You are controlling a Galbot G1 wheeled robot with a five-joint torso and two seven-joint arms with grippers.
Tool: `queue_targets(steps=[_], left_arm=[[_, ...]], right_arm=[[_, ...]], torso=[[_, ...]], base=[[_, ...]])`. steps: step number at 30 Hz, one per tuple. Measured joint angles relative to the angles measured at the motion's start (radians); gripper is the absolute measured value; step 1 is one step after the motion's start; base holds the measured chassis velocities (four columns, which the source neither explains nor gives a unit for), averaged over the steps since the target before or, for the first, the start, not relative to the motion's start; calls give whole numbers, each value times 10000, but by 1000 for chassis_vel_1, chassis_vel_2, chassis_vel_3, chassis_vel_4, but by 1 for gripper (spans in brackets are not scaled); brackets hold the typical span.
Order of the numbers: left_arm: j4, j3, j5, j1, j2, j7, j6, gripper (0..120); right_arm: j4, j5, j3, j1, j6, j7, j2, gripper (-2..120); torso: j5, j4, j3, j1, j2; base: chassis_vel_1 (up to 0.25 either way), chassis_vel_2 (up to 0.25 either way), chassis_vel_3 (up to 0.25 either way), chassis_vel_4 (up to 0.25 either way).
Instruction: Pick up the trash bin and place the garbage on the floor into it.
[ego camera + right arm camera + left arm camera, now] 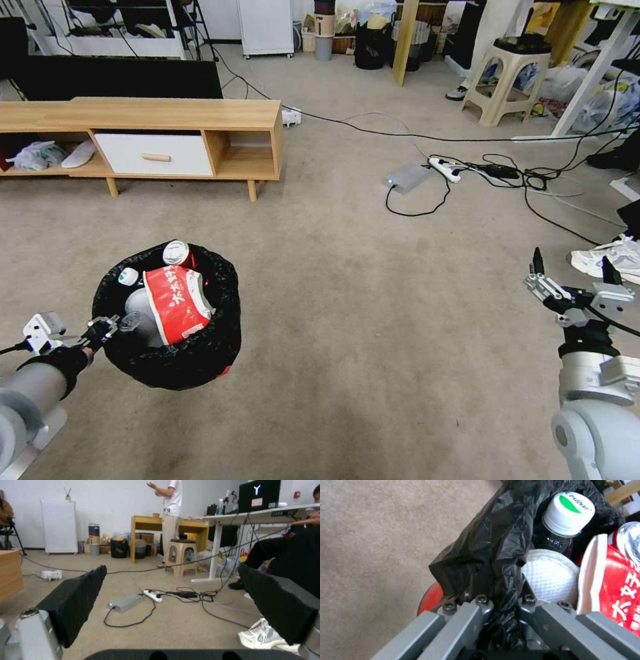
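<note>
The trash bin [200, 347], a small round bin lined with a crinkled black bag, hangs at the lower left just above the floor [373, 320]. My left gripper [107, 328] is shut on its near rim; in the left wrist view the fingers [480, 605] pinch the black bag [486, 555] with red plastic [431, 597] below. Inside the bin lies garbage: a red carton [177, 300], a can [175, 253], a white-capped bottle [568, 512] and a white pad [550, 580]. My right gripper [570, 267] hangs open at the right with nothing between its fingers [83, 592].
A low wooden TV stand [153, 137] stands at the back left. A grey power brick [407, 177] and black cables [507, 175] lie on the carpet at the back right. A white sneaker [610, 257] sits beside my right gripper. A stool [507, 77] and desk legs stand farther back.
</note>
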Motion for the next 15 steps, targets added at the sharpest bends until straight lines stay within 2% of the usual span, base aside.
queue_targets(steps=[10, 15], left_arm=[[-37, 654, 426, -47, -209, 11, -2, 2], [-24, 836, 661, -4, -261, 44, -2, 2]], right_arm=[[67, -481, -231, -201, 87, -115, 266, 100], [74, -490, -205, -256, 188, -206, 287, 100]], torso=[[0, 2, 0, 0, 0], [0, 2, 0, 0, 0]], base=[[0, 0, 0, 0], [0, 0, 0, 0]])
